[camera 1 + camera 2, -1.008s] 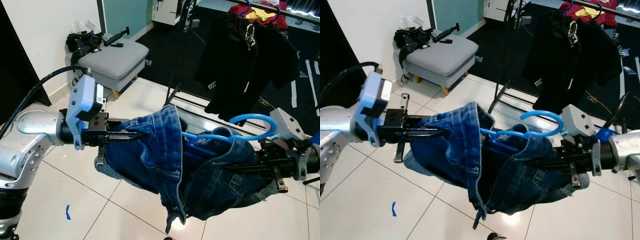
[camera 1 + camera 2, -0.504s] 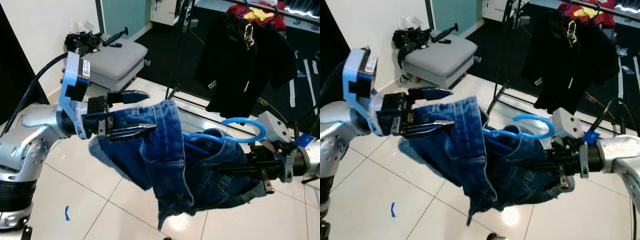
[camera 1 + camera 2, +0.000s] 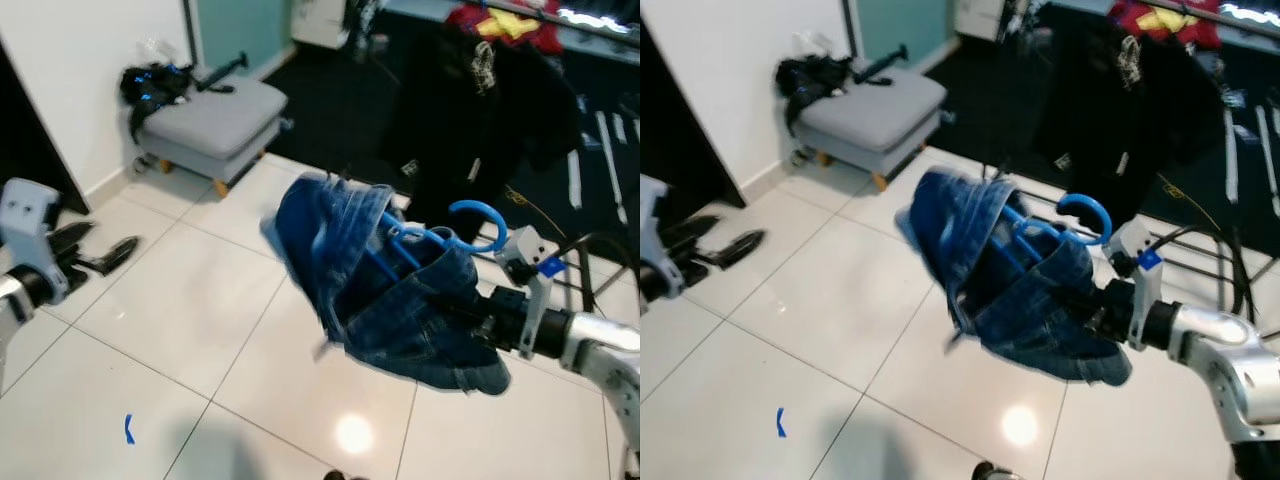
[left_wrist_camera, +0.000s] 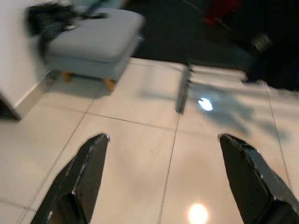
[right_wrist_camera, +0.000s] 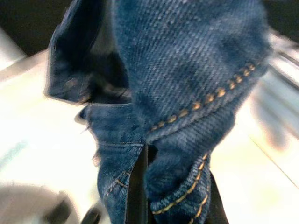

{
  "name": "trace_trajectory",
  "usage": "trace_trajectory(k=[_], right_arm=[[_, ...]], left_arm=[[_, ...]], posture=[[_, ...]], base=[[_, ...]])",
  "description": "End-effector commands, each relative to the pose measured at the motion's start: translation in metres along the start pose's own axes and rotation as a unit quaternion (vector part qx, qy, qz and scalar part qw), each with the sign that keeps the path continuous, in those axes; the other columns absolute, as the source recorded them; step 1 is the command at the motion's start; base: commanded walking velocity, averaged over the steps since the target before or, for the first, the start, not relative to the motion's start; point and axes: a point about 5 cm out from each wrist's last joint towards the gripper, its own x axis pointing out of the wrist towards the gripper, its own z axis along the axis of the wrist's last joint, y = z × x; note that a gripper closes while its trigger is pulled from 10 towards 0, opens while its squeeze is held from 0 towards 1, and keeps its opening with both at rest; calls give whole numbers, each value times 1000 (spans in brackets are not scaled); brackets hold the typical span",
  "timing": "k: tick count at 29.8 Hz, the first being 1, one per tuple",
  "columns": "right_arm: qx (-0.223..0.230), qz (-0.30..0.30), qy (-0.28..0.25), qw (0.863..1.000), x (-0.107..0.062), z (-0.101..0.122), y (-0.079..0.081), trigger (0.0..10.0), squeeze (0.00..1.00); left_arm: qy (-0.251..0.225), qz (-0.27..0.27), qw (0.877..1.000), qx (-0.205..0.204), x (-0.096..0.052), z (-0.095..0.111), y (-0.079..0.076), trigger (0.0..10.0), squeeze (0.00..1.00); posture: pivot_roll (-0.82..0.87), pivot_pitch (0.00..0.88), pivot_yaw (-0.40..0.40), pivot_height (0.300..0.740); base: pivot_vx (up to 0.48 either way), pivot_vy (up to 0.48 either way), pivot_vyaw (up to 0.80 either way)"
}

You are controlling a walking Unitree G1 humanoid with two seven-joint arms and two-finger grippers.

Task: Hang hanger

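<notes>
Left eye view: one blue hanger (image 3: 430, 245), one pair of jeans (image 3: 390, 290) clamped in right gripper (image 3: 478, 318); left gripper (image 3: 95, 255) apart at 9 o'clock; footstool (image 3: 215, 118), clothes rack (image 3: 520, 90) behind.

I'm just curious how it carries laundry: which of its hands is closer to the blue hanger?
The right hand. It is buried in the denim garment draped on the blue hanger. The left hand is open, far off to the left over the floor.
</notes>
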Motion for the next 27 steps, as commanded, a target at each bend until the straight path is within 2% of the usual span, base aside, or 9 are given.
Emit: trace_trajectory(k=[1,4,6,7,8,13,14,15,27], right_arm=[[25,-56,-44,997,9,2,8,0,0],[49,-73,-63,994,17,0,19,0,0],[67,-99,-74,990,34,-10,51,0,0],[67,-99,-74,990,34,-10,51,0,0],[69,-114,-80,988,43,-14,72,0,0],[41,-150,-81,985,43,-14,73,0,0],[39,-165,-81,982,43,-14,71,1020,0],[45,-176,-83,980,43,-15,70,9255,0],[75,-197,-95,973,47,-14,71,10000,0]], left_arm=[[30,23,998,-53,-2,-32,-25,10000,0],[30,23,996,-83,-5,-40,-43,10000,0],[22,-43,991,-123,-11,-49,-104,10000,0],[22,-43,991,-123,-11,-49,-104,10000,0],[-2,-91,981,-169,-21,-43,-148,10000,0],[-5,-101,984,-144,-27,-43,-167,10000,0],[-1,-102,986,-133,-29,-46,-173,10000,0],[5,-96,987,-132,-31,-50,-176,10000,0],[16,-39,991,-127,-32,-50,-177,10000,0]], posture=[[30,188,-61,740],[23,192,-60,740],[18,199,-61,740],[18,199,-61,740],[19,201,-63,740],[14,200,-62,740],[13,200,-61,740],[4,197,-58,740],[14,188,-56,740]], base=[[0,0,-800],[0,0,-800],[0,0,-800],[0,0,-800],[0,0,-800],[288,0,-520],[480,0,0],[480,0,0],[480,0,0]])
